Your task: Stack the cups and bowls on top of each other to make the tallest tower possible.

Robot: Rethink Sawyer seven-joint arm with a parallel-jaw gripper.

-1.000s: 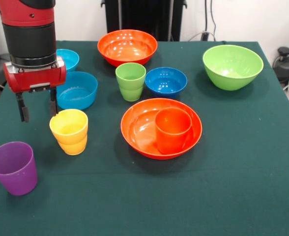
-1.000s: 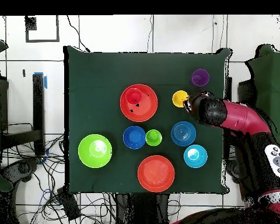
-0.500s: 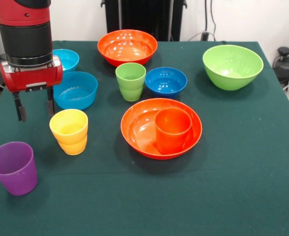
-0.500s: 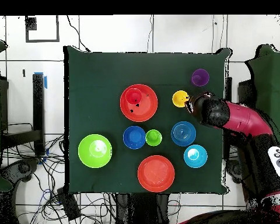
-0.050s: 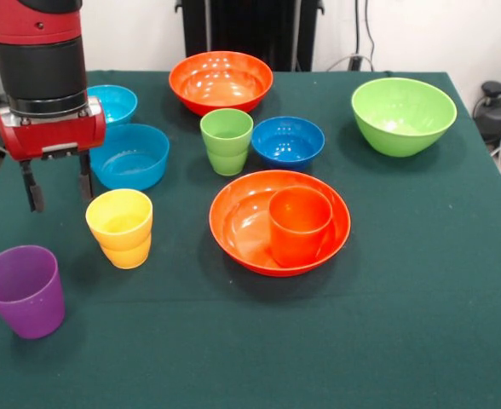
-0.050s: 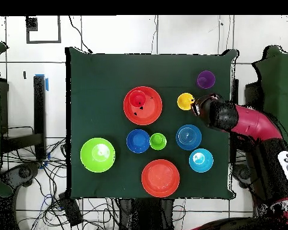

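Note:
My gripper (image 5: 58, 194) hangs open and empty above the cloth, just left of and behind the yellow cup (image 5: 120, 227); in the overhead view the gripper (image 6: 200, 107) sits beside the yellow cup (image 6: 185, 101). A purple cup (image 5: 25, 290) stands at the near left. The orange cup (image 5: 299, 225) stands inside a large orange bowl (image 5: 233, 230). A green cup (image 5: 227, 141) stands mid-table beside the small dark blue bowl (image 5: 288, 141). Two light blue bowls (image 5: 133, 156) (image 5: 114, 102) sit behind my gripper. A second orange bowl (image 5: 221, 81) and a lime green bowl (image 5: 403, 115) stand further back.
The green tablecloth (image 5: 404, 298) covers the whole table. Its left edge runs close beside my gripper. A black stand (image 5: 250, 30) rises behind the table, and cables lie at the far right.
My gripper has drifted slightly left and away from the yellow cup, staying open. No cup or bowl has moved.

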